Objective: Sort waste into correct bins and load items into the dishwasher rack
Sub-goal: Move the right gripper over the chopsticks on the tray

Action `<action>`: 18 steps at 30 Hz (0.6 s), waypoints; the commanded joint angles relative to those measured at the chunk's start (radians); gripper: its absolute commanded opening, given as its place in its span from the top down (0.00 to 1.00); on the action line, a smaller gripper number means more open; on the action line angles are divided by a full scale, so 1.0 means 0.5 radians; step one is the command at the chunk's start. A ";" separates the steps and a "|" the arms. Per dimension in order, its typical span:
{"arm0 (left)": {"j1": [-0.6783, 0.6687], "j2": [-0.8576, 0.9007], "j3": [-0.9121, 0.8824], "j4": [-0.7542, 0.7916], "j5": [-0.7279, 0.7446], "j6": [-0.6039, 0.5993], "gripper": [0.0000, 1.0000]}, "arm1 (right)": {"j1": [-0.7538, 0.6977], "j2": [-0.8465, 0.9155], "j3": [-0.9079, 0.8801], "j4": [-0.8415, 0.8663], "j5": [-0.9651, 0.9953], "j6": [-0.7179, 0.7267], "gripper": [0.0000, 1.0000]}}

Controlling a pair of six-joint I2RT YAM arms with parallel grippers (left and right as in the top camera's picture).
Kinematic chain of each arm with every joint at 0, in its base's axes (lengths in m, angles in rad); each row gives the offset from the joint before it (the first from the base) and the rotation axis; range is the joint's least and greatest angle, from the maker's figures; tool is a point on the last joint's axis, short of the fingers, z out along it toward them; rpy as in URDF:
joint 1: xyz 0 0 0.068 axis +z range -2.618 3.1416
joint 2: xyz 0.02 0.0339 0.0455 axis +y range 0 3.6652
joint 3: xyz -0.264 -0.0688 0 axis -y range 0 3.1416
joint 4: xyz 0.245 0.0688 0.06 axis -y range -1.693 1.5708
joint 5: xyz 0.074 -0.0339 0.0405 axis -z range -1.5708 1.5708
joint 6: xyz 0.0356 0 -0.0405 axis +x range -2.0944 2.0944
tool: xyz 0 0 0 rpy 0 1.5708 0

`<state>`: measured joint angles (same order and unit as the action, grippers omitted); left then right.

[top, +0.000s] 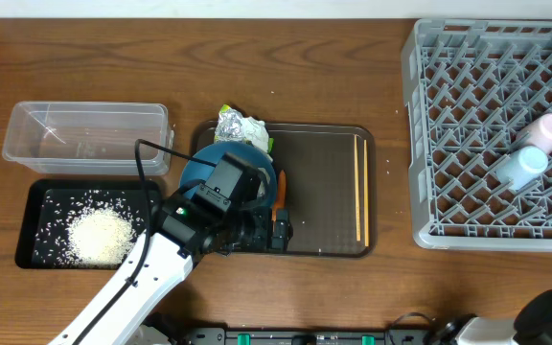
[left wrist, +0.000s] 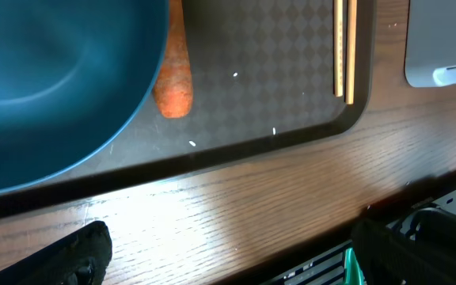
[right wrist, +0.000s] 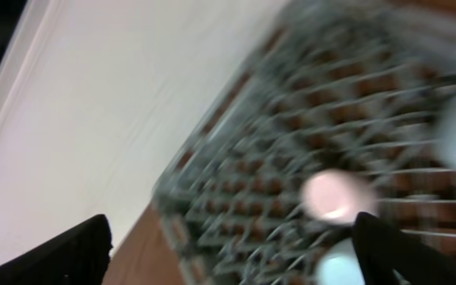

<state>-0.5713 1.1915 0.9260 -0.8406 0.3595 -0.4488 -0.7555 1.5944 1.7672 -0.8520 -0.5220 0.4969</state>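
The grey dishwasher rack (top: pixel 468 86) fills the right of the counter (top: pixel 391 57). The brown tray (top: pixel 324 163) carries the dark blue bowl (top: pixel 204 165). Rice (top: pixel 99 235) lies in the black tray (top: pixel 25 257), beside the clear tub (top: pixel 84 139). Two cups, one light pink (top: pixel 547 128) and one light blue (top: pixel 522 165), lie in the rack. The wrapper (top: pixel 241 126), carrot (top: pixel 279 189) and chopsticks (top: pixel 360 187) sit on the brown tray. The left fingers (left wrist: pixel 77 253) are spread wide and empty at that tray's near edge. The right fingers (right wrist: pixel 62 253), blurred, are spread wide over the rack.

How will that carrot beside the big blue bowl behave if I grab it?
The carrot lies straight, so it is likely stiff and lifts whole. Round-bodied, it could roll on the flat brown tray if nudged, though the blue bowl alongside probably blocks one side.
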 commanded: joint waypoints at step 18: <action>0.005 0.011 -0.001 -0.008 -0.025 -0.004 0.00 | 1.875 0.420 0.024 -0.568 1.061 -0.187 0.23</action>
<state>-0.5713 1.1915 0.9260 -0.8413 0.3595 -0.4488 0.1169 1.7309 1.7679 -1.1206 -0.0956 0.4152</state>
